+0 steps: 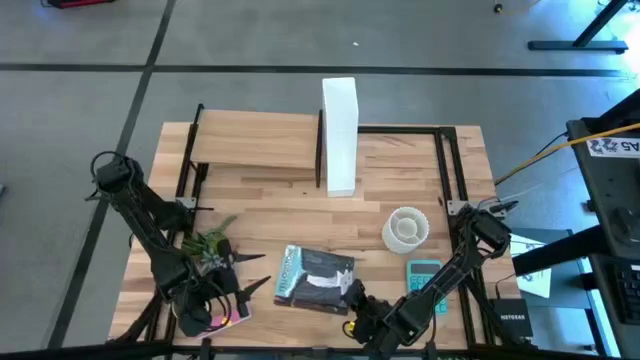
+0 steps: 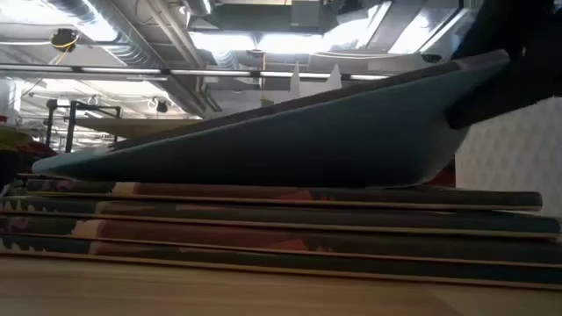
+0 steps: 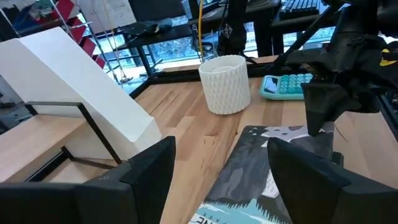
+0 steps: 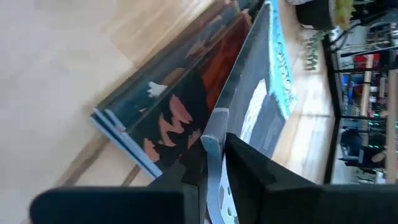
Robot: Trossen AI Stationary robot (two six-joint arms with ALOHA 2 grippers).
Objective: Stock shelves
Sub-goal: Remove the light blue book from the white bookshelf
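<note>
A stack of thin books (image 1: 315,280) lies near the table's front edge. The top book (image 2: 290,140) is tilted, its right end raised. My right gripper (image 1: 352,298) is shut on that raised end. At the stack's left end my left gripper (image 1: 255,275) stands open, its fingers (image 3: 146,171) stopping short of the book's left end and apart from it. The raised wood shelf (image 1: 255,140) and the white upright file box (image 1: 340,135) stand at the far side. My right gripper pinches the top book's edge (image 4: 214,134) at its right near corner between its two fingers. The fingers come low from the table's near right. The book's right end is lifted off the stack and its left end (image 2: 61,162) rests on the books below.
A white ribbed cup (image 1: 406,228) and a teal calculator (image 1: 425,272) sit right of the stack. A small potted plant (image 1: 205,245) stands by my left arm. Bare tabletop lies between the stack and the shelf.
</note>
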